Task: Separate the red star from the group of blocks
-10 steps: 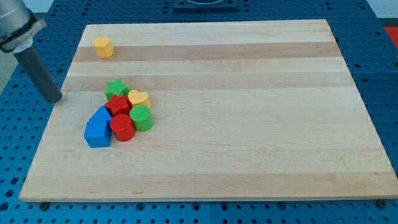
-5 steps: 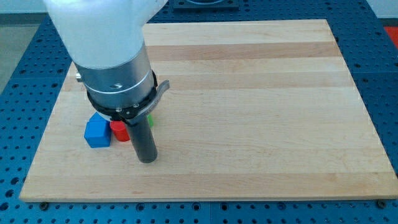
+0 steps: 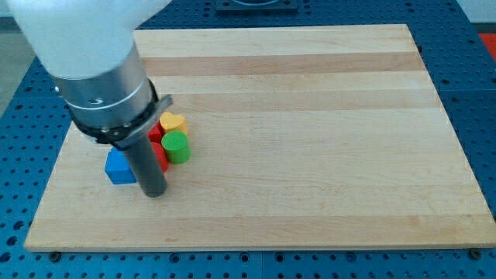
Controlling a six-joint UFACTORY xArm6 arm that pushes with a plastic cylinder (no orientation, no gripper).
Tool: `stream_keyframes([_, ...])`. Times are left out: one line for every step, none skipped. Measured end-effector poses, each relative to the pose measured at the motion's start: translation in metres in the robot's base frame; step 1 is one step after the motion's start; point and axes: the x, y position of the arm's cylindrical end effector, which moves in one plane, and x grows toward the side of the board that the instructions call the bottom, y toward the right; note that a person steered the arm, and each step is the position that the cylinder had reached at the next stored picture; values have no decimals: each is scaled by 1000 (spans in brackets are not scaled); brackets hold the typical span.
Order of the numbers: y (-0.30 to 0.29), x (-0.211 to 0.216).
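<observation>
My tip [image 3: 154, 193] rests on the board just below the group, beside the blue block's [image 3: 118, 167] lower right corner. The arm's body hides part of the group. A sliver of red [image 3: 156, 132], which may be the red star, shows above a strip of the red cylinder [image 3: 162, 157]. The yellow heart [image 3: 173, 122] and the green cylinder [image 3: 177, 146] stand on the group's right side. The green star and the yellow hexagon block are hidden behind the arm.
The wooden board [image 3: 310, 139] lies on a blue perforated table [image 3: 23, 201]. The arm's large white and grey body [image 3: 93, 70] covers the board's upper left part.
My tip has moved to the view's left along the bottom of the group, from right of the red cylinder to below it. The yellow heart and green cylinder came back into sight.
</observation>
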Motion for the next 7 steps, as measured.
stream_keyframes([-20, 0])
stream_keyframes([-22, -7])
stream_keyframes([-21, -57])
stream_keyframes([-5, -118])
stream_keyframes([21, -168])
stream_keyframes([38, -200])
stream_keyframes([38, -200])
